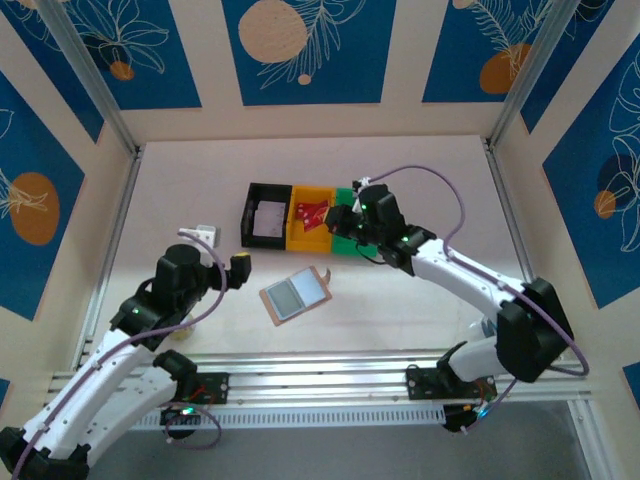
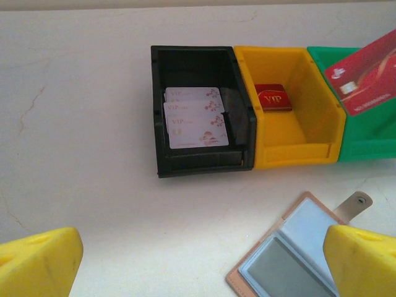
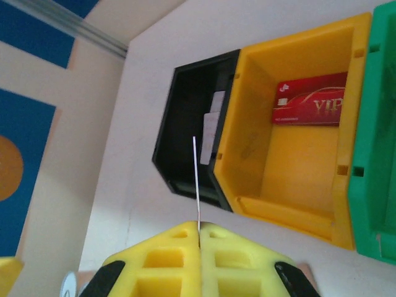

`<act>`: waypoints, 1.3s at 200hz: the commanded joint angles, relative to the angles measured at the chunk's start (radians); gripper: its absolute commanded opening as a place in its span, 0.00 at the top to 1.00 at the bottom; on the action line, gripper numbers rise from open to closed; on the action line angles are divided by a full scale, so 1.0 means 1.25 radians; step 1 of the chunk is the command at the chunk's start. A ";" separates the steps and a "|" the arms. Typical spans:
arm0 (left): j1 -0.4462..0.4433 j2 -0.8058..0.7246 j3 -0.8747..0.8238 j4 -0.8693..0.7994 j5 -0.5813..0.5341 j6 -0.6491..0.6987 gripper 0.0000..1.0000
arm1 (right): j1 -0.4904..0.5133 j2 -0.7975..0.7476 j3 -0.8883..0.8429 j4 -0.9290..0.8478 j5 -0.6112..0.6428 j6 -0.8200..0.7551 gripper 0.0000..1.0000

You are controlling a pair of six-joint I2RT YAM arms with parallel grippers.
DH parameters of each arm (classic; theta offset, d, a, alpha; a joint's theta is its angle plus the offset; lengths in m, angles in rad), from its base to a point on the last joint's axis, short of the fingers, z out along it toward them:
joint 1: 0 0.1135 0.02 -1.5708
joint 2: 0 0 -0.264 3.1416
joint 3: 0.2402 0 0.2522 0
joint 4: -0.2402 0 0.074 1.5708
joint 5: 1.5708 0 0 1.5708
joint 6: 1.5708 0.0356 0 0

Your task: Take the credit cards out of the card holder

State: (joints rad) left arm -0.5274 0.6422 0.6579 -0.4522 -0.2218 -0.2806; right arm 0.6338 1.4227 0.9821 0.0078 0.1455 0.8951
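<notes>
The left pincer (image 1: 240,268) gapes wide beside the card holder (image 1: 296,294), which lies open on the tabletop (image 1: 180,190), probably so it can steady it. The right pincer (image 3: 199,228) pinches a red card (image 2: 365,74) above the bins (image 2: 291,154), likely to drop it in one.

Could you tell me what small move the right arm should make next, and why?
Probably lower the right gripper toward the yellow bin and open it: it is shut on a red card held in the air, and that bin already holds a red VIP card.
</notes>
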 commanded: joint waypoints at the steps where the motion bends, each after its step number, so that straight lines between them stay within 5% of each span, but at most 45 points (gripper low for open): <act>1: 0.007 -0.017 -0.006 0.014 -0.023 -0.003 0.00 | -0.007 0.064 0.065 -0.033 0.051 0.055 1.00; 111: 0.007 -0.023 -0.015 0.022 -0.015 -0.005 0.00 | -0.058 0.345 0.284 -0.114 0.040 0.166 1.00; 260: 0.007 -0.043 -0.027 0.034 -0.005 -0.001 0.00 | -0.055 0.484 0.398 -0.096 0.041 0.203 1.00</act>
State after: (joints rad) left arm -0.5274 0.5907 0.6308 -0.4332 -0.2363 -0.2806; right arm 0.5606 2.0144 1.4734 -0.1436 0.1841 1.1122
